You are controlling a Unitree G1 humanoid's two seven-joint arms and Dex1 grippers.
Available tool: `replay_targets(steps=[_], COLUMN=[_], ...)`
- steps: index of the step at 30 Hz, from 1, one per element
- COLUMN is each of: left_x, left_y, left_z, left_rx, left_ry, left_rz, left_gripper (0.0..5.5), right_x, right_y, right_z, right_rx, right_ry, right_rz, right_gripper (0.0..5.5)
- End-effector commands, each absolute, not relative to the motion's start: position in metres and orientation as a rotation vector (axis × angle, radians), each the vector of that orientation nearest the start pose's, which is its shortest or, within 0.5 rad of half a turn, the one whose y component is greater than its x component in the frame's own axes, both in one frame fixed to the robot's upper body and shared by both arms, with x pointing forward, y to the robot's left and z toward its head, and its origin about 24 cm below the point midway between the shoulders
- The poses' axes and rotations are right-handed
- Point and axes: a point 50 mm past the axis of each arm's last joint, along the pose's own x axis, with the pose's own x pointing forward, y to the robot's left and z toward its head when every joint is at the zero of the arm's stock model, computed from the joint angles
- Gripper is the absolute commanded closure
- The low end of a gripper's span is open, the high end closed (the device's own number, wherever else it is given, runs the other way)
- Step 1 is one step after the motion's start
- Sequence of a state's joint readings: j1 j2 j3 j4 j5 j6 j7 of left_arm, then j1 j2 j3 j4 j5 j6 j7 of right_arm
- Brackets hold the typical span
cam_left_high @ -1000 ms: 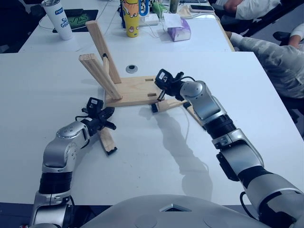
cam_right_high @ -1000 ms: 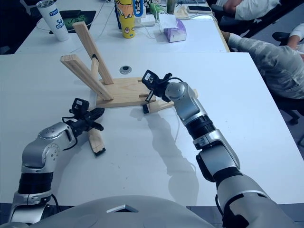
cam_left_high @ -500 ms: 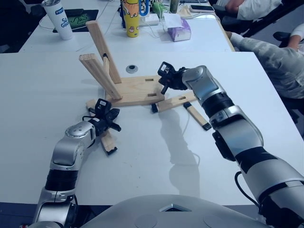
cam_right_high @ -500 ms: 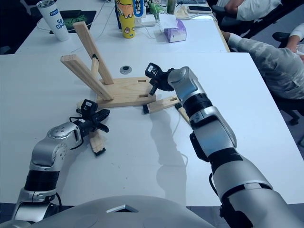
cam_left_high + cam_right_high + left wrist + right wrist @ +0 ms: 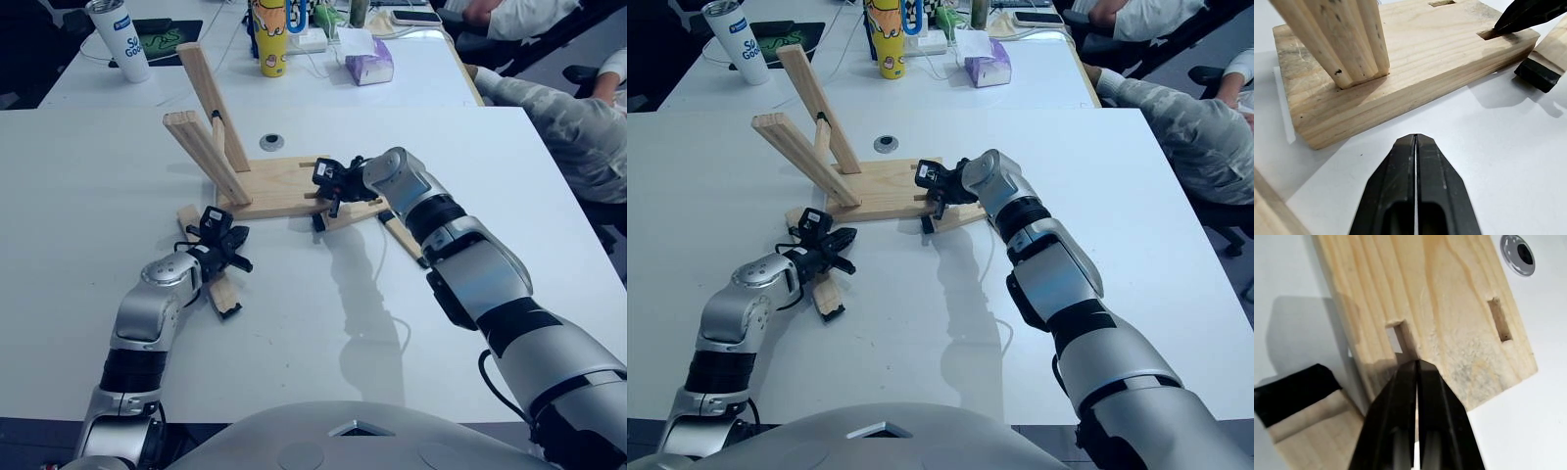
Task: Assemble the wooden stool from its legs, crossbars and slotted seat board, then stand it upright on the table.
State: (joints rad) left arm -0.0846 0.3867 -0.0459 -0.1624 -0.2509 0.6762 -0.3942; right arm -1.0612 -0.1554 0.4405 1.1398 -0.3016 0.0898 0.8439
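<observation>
Seat board: here it is (image 5: 279, 186), lying flat on the table (image 5: 294, 333), towards the far edge and about midway along, slots facing up.
Fitted legs: two of them, (image 5: 209, 88) and (image 5: 201, 147), stand out of the board's left end, both leaning to the far-left corner, with a short crossbar (image 5: 217, 127) wedged between them.
Right gripper: down it sits (image 5: 1416, 367), fingers pressed together with nothing between them, tips right at the open slot (image 5: 1396, 333) cut into the board's near-right corner.
Left gripper: fingers together as well (image 5: 1415, 142), holding nothing, hanging over bare table just on the near side of the board's left end.
Black-capped leg: loose on the table (image 5: 351, 211), just beside the board's near-right corner, black cap pointing left, right under the right gripper.
Second loose leg: flat on the table (image 5: 225, 299), near the board's left end, running towards the near edge and partly hidden beneath the left arm.
Third loose piece: lies flat (image 5: 404, 238) to the right of the capped leg, half hidden under the right arm.
Beyond: a cable grommet (image 5: 271, 142) just behind the board.
Next table back: a tumbler (image 5: 118, 39), a yellow cup (image 5: 271, 37) and a tissue pack (image 5: 369, 67).
</observation>
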Motion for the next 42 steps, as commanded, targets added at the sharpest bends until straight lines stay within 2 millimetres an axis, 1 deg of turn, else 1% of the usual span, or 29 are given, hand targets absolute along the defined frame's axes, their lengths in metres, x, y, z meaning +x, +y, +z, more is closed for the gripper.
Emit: replay_targets(steps=[1,4,9,13,17,19,21,22,23,24,26,28,30,31,33,35,39,42], left_x=[0.256,0.256,0.258,0.261,0.264,0.266,0.268,0.269,0.27,0.27,0.27,0.271,0.271,0.271,0.271,0.271,0.272,0.273], left_y=[0.182,0.183,0.183,0.182,0.182,0.181,0.181,0.181,0.182,0.182,0.183,0.182,0.182,0.182,0.182,0.182,0.182,0.182], left_z=[0.046,0.046,0.045,0.043,0.038,0.037,0.036,0.036,0.036,0.036,0.036,0.036,0.035,0.035,0.035,0.036,0.036,0.037], left_rx=[0.087,0.088,0.09,0.097,0.115,0.123,0.135,0.139,0.142,0.143,0.146,0.15,0.152,0.154,0.156,0.157,0.158,0.161], left_ry=[0.48,0.478,0.476,0.484,0.5,0.503,0.504,0.504,0.503,0.503,0.502,0.502,0.502,0.502,0.501,0.5,0.498,0.498], left_rz=[-0.439,-0.433,-0.422,-0.424,-0.433,-0.44,-0.444,-0.446,-0.446,-0.445,-0.445,-0.447,-0.449,-0.45,-0.45,-0.45,-0.449,-0.45], left_gripper=[5.46,5.46,5.46,5.46,5.46,5.46,5.46,5.46,5.46,5.46,5.46,5.46,5.46,5.46,5.46,5.46,5.46,5.46], right_x=[0.375,0.37,0.354,0.337,0.313,0.297,0.289,0.289,0.294,0.301,0.321,0.342,0.364,0.373,0.387,0.391,0.39,0.385], right_y=[-0.077,-0.076,-0.072,-0.058,-0.039,-0.03,-0.023,-0.02,-0.018,-0.017,-0.021,-0.031,-0.046,-0.054,-0.073,-0.084,-0.091,-0.09], right_z=[0.076,0.08,0.083,0.094,0.103,0.107,0.115,0.121,0.127,0.133,0.144,0.151,0.151,0.149,0.136,0.12,0.094,0.083], right_rx=[-0.829,-0.764,-0.765,-0.737,-0.684,-0.64,-0.57,-0.528,-0.486,-0.456,-0.415,-0.409,-0.448,-0.477,-0.543,-0.559,-0.599,-0.6], right_ry=[0.629,0.673,0.687,0.625,0.566,0.546,0.508,0.48,0.455,0.433,0.387,0.376,0.386,0.397,0.446,0.512,0.59,0.637], right_rz=[1.089,1.186,1.401,1.483,1.527,1.562,1.577,1.559,1.518,1.467,1.316,1.161,0.98,0.903,0.763,0.716,0.691,0.75], right_gripper=[5.49,5.49,5.49,5.49,5.49,5.49,5.49,5.49,5.49,5.49,5.49,5.49,5.49,5.49,5.49,5.49,5.49,5.49])
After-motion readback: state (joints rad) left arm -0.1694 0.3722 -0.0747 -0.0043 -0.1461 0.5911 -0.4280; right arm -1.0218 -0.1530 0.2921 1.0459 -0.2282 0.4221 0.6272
